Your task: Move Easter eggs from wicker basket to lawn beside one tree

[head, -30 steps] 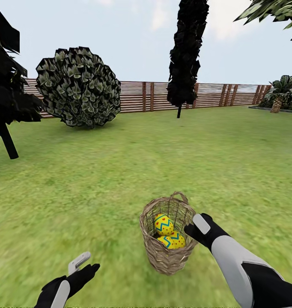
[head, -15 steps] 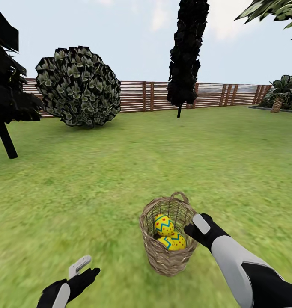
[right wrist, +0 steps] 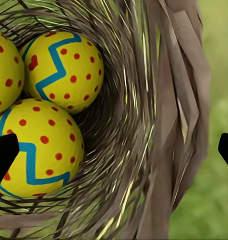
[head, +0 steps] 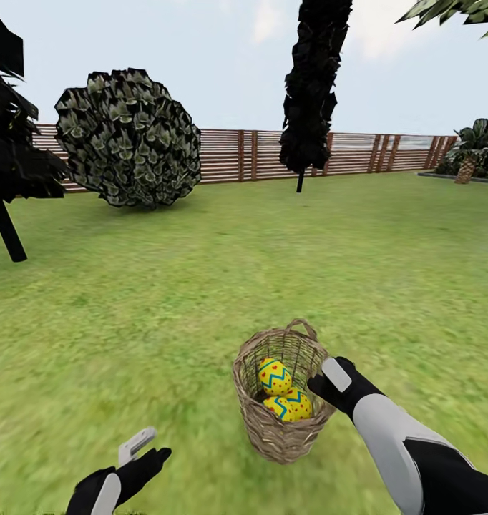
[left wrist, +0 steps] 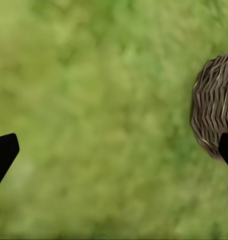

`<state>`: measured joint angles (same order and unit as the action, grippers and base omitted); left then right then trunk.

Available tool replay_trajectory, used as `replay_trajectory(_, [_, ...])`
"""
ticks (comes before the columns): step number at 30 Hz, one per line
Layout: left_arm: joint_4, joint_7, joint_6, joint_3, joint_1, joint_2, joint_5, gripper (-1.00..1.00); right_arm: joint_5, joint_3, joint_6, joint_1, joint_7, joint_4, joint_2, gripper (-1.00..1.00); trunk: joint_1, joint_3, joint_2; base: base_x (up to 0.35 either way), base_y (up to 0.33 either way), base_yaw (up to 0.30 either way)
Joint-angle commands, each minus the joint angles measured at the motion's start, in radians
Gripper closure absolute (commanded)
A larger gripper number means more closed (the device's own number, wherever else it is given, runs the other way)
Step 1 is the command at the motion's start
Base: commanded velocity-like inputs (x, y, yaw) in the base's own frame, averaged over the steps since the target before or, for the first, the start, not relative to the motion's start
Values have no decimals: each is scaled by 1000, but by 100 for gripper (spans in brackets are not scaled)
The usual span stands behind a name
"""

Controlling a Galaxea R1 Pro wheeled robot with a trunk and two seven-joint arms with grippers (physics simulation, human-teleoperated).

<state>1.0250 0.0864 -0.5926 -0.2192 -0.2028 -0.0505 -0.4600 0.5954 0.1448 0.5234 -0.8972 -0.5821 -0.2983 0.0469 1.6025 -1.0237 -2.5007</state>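
Head view: my right arm (head: 416, 458), white forearm and black wrist, reaches forward and inward from the lower right. Its gripper (head: 328, 380) straddles the wicker basket's (head: 276, 429) rim, jaws parted; in the right wrist view one dark fingertip (right wrist: 3, 157) lies inside the wall, the other outside. My left gripper (head: 140, 454) hangs low at the lower left, its fingertips (left wrist: 3, 152) spread wide apart, holding nothing.

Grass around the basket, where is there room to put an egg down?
The lawn lies bare between the wicker basket and the round bush, and again toward the fence. It is crowded at the basket, where the eggs sit packed together and the right gripper straddles its rim.
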Motion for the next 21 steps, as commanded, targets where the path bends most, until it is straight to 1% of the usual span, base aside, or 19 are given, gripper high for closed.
replay_trajectory(1, [2, 8, -6, -2, -1, -1, -11, -100, 6, 2, 3, 0, -7, -2, 0, -100, 0, -5, -1, 2, 0, 0])
replay_trajectory(15, [2, 7, -7, -1, -1, 0, -11, -100, 6, 3, 3, 0, -7, -2, -1, -100, 6, -59, -4, 0, 0, 0])
replay_trajectory(19, [0, 8, -7, 0, -1, -1, -11, -100, 6, 3, 3, 0, -7, -2, -1, -100, 6, -59, -4, 0, 0, 0])
replay_trajectory(20, [-1, 8, -6, 0, -1, -1, -11, -100, 6, 3, 3, 0, -7, -2, -1, 100, 6, -59, -4, 0, 0, 0])
replay_trajectory(21, [-2, 8, -6, 1, -1, -1, -11, -100, 6, 3, 3, 0, -7, -2, -1, 100, 6, -59, -4, 0, 0, 0])
